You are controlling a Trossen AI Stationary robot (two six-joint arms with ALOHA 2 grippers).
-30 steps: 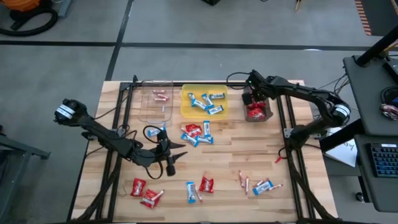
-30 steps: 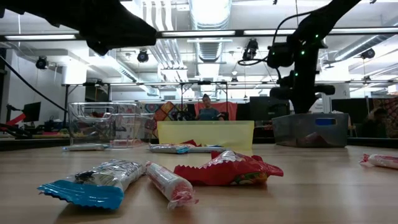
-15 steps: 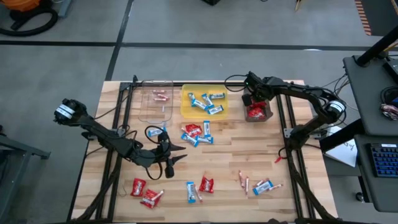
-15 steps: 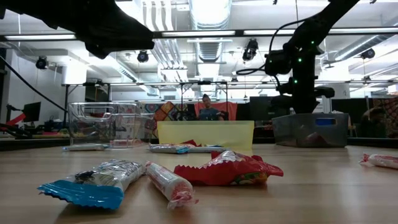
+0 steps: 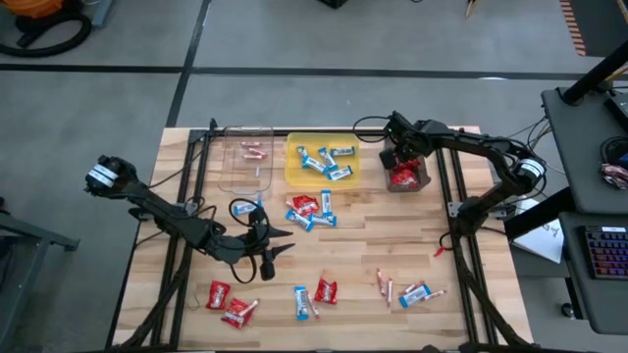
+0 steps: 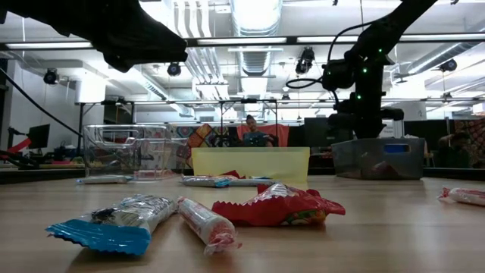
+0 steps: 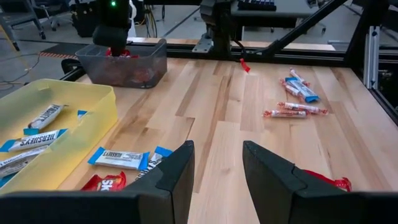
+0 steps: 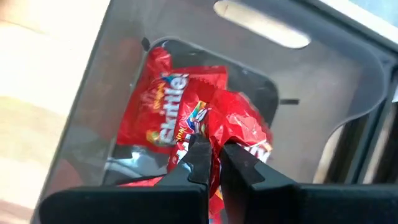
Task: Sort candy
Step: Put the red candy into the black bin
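Your right claw (image 5: 403,163) hangs over the dark tray (image 5: 418,183) at about one o'clock on the counter (image 5: 363,245), its fingers (image 8: 198,163) drawn together with a red packet pinched between them; the right wrist view looks straight down past them onto the red packets (image 8: 186,124) piled in that tray. Your left claw (image 5: 267,252) sits high over the counter at roughly eight o'clock from the middle, fingers (image 7: 180,174) parted and holding nothing, with bare wood showing in the gap between them. The candy is spread widely. Blue-and-white bars (image 5: 324,162) lie in the yellow tray (image 5: 291,175) at twelve o'clock, and a pinkish stick (image 5: 254,151) lies in the clear tray (image 5: 228,181) just to its eleven-o'clock side. A mixed cluster (image 5: 309,210) of blue bars and a red packet rests near the middle of the counter, just ahead of your left claw, and the left wrist view shows one blue bar (image 7: 118,158) and a red packet (image 7: 102,182) right beside the yellow tray's wall. Toward seven o'clock you have two loose red packets (image 5: 229,304); near six o'clock a blue bar (image 5: 303,302) lies next to another red packet (image 5: 326,290); toward five o'clock pinkish sticks (image 5: 385,285) lie beside one more blue bar (image 5: 415,293). In the low view a blue bar (image 6: 114,220), a stick (image 6: 206,222) and a red packet (image 6: 279,205) lie side by side in the foreground.
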